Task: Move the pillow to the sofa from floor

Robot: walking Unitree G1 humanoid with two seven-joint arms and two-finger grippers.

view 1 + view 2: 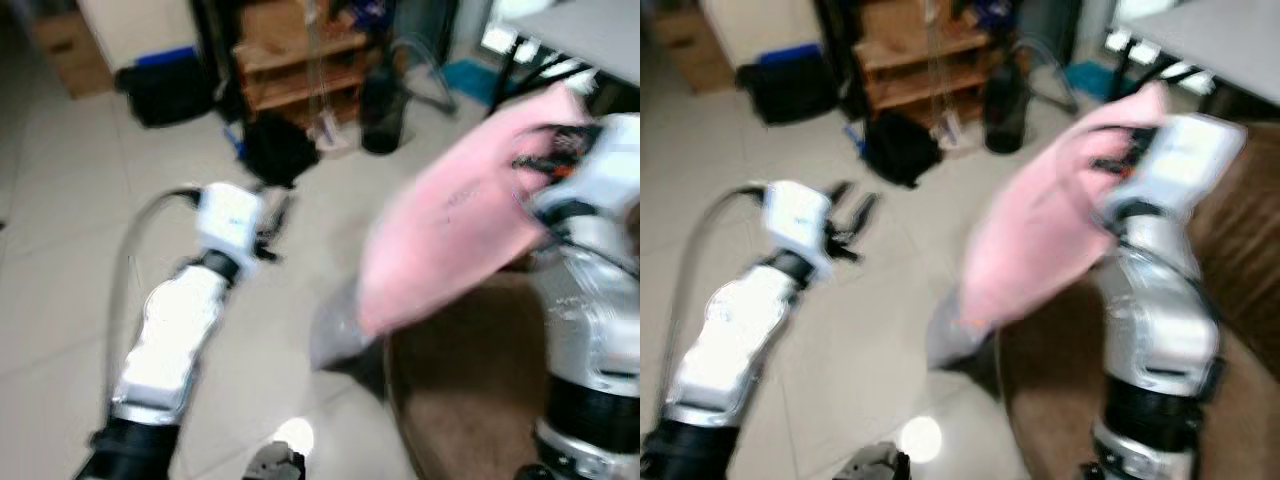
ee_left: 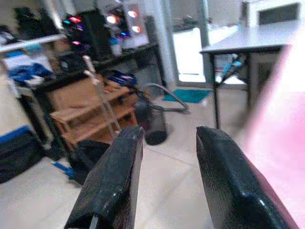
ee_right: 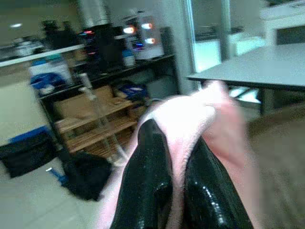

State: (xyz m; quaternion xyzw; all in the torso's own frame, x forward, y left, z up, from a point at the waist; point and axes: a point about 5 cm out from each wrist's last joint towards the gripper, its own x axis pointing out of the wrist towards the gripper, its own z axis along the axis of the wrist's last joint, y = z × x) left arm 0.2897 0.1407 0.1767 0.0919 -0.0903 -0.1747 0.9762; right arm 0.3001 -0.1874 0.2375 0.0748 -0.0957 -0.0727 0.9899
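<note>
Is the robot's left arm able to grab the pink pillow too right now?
Probably yes. The left gripper is open and holds nothing, and the pillow hangs beside it in the right gripper, with nothing between them. It would have to swing across toward its right to reach the pillow.

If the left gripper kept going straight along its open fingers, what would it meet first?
Probably the dark cylindrical canister standing on the floor by the wooden shelf unit; the left gripper is open, and bare tile lies between. The pink pillow, held by the right gripper, sits off to one side. Depth is unclear.
</note>
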